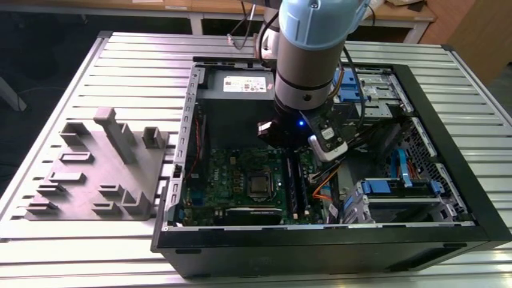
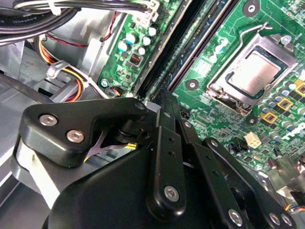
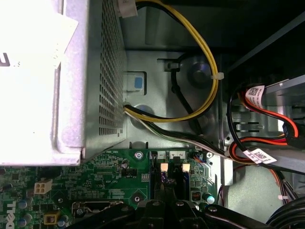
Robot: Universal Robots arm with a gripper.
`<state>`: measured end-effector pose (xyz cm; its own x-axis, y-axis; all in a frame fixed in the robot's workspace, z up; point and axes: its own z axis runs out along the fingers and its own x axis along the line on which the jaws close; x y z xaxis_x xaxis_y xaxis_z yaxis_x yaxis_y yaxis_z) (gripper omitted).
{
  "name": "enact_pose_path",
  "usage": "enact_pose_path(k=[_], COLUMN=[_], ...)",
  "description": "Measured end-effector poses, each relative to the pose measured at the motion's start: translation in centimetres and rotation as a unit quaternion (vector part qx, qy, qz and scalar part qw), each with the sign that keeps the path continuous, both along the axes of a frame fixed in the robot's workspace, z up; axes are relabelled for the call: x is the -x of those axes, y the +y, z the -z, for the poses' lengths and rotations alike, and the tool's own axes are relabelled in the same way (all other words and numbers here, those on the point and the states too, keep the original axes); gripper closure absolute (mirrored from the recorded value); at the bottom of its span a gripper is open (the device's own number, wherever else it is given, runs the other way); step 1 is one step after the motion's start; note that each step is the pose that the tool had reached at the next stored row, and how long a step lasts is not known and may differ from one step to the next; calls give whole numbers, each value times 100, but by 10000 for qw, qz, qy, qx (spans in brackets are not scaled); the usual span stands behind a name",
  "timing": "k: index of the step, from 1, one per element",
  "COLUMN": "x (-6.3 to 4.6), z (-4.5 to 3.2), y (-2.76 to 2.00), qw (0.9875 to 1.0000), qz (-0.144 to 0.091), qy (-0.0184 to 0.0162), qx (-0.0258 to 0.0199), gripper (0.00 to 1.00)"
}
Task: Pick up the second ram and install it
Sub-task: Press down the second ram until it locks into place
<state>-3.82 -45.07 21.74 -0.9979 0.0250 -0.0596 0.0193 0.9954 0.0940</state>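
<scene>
My gripper [image 1: 298, 143] hangs inside the open computer case, low over the far end of the long black memory sockets [image 1: 294, 180] on the green motherboard [image 1: 232, 180]. In the second wrist view the gripper [image 2: 161, 101] tapers to a point right at the near end of the memory sockets [image 2: 190, 40]. The first wrist view puts the gripper [image 3: 167, 206] just short of the socket ends with their pale clips [image 3: 165, 167]. The second ram is hidden; it is not in the gripper, but I cannot tell whether it is in a socket.
The case [image 1: 448, 180] lies open on a slatted metal table [image 1: 136, 60]. The grey power supply [image 1: 240, 84] and yellow cables [image 3: 209, 81] crowd the far end. The processor socket [image 2: 252, 74] sits beside the memory sockets. Blue drive bays [image 1: 396, 186] are on the exterior view's right, a grey fixture [image 1: 104, 168] on its left.
</scene>
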Motion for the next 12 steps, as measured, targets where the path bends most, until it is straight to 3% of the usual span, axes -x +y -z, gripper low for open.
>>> enact_pose_path(k=[12], x=[0], z=[4], y=[0], qw=[10000], qz=[0], qy=[0], qx=[0], gripper=[93])
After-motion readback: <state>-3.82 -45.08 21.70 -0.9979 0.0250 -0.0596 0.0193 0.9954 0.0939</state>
